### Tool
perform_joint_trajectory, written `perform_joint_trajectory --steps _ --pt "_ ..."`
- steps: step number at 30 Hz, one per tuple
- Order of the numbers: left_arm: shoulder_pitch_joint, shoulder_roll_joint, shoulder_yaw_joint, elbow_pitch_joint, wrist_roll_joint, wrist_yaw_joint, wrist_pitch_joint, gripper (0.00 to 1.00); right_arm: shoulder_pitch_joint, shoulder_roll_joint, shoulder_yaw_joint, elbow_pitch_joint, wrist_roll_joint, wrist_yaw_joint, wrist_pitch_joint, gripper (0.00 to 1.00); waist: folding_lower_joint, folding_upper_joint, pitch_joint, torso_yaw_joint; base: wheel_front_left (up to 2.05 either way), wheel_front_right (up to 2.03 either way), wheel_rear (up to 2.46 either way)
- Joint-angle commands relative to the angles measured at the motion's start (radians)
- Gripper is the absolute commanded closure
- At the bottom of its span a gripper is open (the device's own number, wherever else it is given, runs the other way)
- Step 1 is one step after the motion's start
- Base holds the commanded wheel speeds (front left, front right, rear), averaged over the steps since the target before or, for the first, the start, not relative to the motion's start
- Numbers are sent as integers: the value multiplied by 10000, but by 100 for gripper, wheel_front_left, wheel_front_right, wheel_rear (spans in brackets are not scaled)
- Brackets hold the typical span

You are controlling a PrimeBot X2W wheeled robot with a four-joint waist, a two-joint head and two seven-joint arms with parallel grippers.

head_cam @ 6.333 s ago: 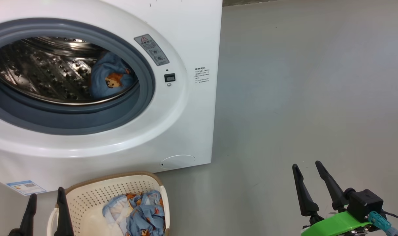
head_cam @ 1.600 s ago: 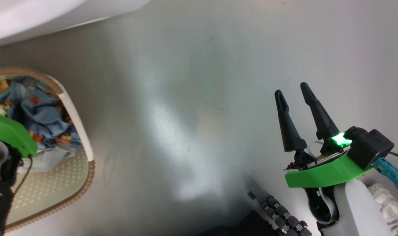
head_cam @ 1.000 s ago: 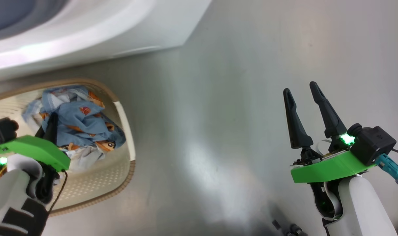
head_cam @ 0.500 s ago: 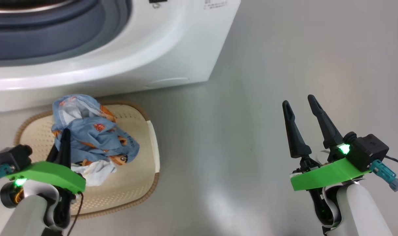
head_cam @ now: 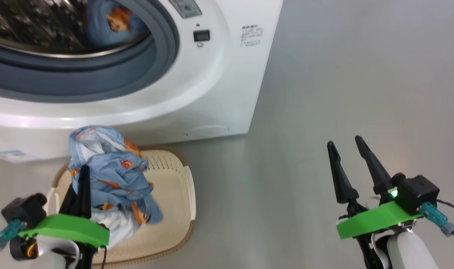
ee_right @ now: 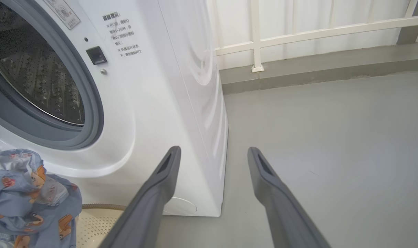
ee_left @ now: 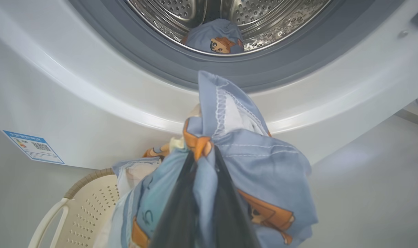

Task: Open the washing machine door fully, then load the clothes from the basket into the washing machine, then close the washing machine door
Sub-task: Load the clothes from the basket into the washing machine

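Grey floor [head_cam: 324, 93] spreads before the washing machine [head_cam: 219, 93], whose drum [head_cam: 32, 26] already holds one blue garment [head_cam: 111, 22]. Left hand [head_cam: 83, 175], clamped on the bundled clothes [head_cam: 111, 168], holds them just above the basket [head_cam: 174, 209]; right hand [head_cam: 343, 141] hangs apart, empty. Loading these and closing the door remain.

The clothes [head_cam: 111, 168], earlier down in the basket [head_cam: 167, 216], now aloft between left fingers [head_cam: 83, 188].

A laundry corner, perhaps a home's utility space or balcony: a white front-loading washing machine [head_cam: 219, 93] stands on a bare grey floor [head_cam: 343, 74], blue printed clothes [ee_left: 214, 36] lie in its steel drum [ee_left: 284, 13], a cream basket [head_cam: 174, 209] sits before it, and a white railing [ee_right: 315, 32] runs above a low grey kerb [ee_right: 315, 69].
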Motion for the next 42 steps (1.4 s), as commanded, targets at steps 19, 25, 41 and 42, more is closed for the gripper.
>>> perform_joint_trajectory --steps 19,25,41,42 --pt "2119 -611 1436 -2696 1621 -15 -66 100 1186 19 -106 -196 -304 16 -48 0 0 -1 -2719 -193 0 0 0" --pt "2549 -835 1789 -3189 2002 -15 -66 100 1453 19 -210 -251 -401 16 -48 0 0 -1 -3159 -290 0 0 0" --pt "2844 -1216 2119 -3667 2421 -15 -66 100 1597 19 -280 -420 -370 16 -48 0 0 -1 -3078 -406 0 0 0" --pt "2822 -1226 2116 -3668 2432 -15 -66 100 1592 19 -275 -423 -356 16 -48 0 0 -1 -3046 -420 0 0 0"
